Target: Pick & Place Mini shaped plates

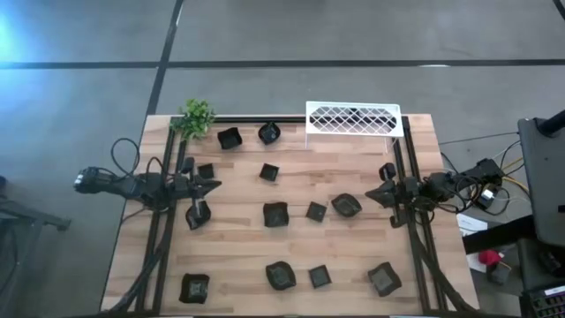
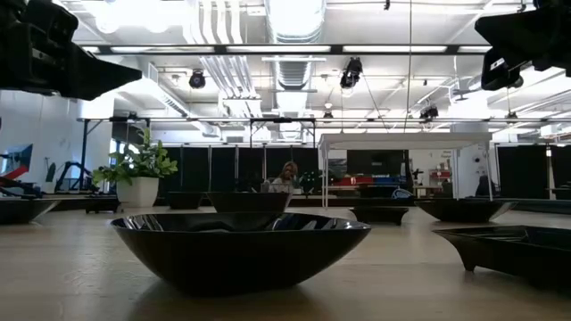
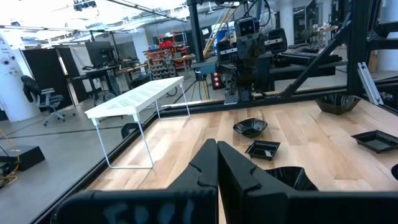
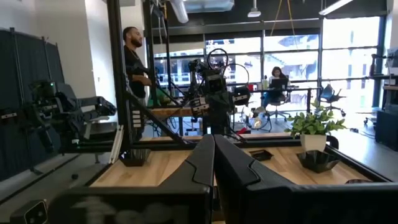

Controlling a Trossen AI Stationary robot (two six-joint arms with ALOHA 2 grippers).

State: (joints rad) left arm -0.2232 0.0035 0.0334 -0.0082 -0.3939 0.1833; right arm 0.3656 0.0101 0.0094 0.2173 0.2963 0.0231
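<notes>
Several small dark plates lie scattered flat on the wooden table point(image 1: 238, 243), among them a square one point(image 1: 275, 214), an angular one point(image 1: 346, 205) and one near the front point(image 1: 281, 275). In the low view a round plate point(image 2: 241, 245) fills the foreground. My left gripper point(image 1: 217, 185) hovers over the table's left side, shut and holding nothing; its fingers point(image 3: 217, 158) meet in the left wrist view. My right gripper point(image 1: 371, 195) hovers over the right side, also shut and holding nothing point(image 4: 213, 149). The two grippers point at each other across the table.
A white lattice rack point(image 1: 353, 119) stands on thin legs at the far edge, right of centre. A small green plant point(image 1: 196, 117) sits at the far left corner. Black arm frames run along both table sides. People point(image 4: 134, 56) are in the room beyond.
</notes>
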